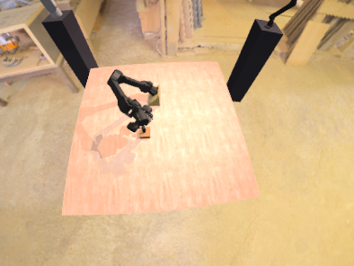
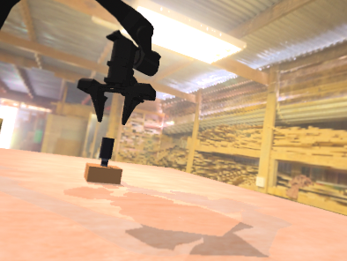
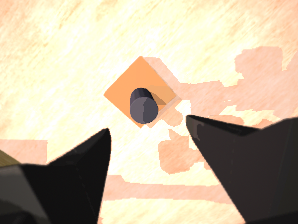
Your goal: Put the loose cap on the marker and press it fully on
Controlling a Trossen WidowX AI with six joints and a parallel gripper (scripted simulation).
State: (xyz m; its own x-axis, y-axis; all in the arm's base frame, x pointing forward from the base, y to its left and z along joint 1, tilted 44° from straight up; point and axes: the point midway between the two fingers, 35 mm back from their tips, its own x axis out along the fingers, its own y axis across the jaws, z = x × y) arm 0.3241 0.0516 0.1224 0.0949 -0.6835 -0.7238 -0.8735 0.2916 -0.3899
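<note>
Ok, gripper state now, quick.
Gripper: open, holding nothing, above the cap that sits on the marker in the holder block.

One arm with one gripper; one cap, one marker beneath it, one holder block, one table, two black posts, one ceiling light
</note>
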